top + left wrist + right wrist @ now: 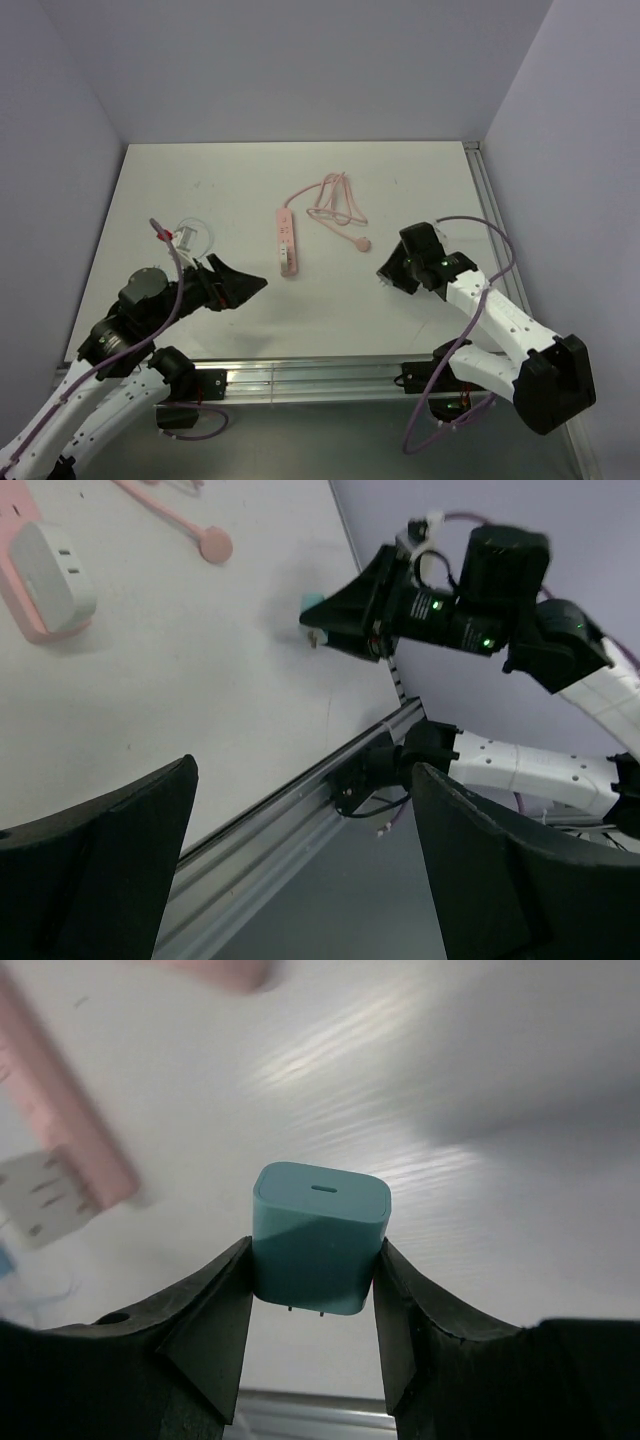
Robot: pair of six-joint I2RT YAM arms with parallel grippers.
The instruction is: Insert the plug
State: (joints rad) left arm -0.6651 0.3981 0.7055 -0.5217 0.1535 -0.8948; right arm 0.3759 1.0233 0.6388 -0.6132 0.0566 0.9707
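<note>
The teal plug is pinched between the black fingers of my right gripper. Its two small prongs point away from the wrist and its slotted face points back toward it. No wire shows on it. In the top view my right gripper hovers low over the table, right of the pink power strip. The left wrist view shows the plug at that gripper's tip, just above the table. My left gripper is open and empty, left of the strip's near end. The strip's white socket end shows there too.
The strip's pink cord lies coiled behind it, with a round pink end near my right gripper. A clear round item with small connectors lies at the left. An aluminium rail runs along the table's near edge.
</note>
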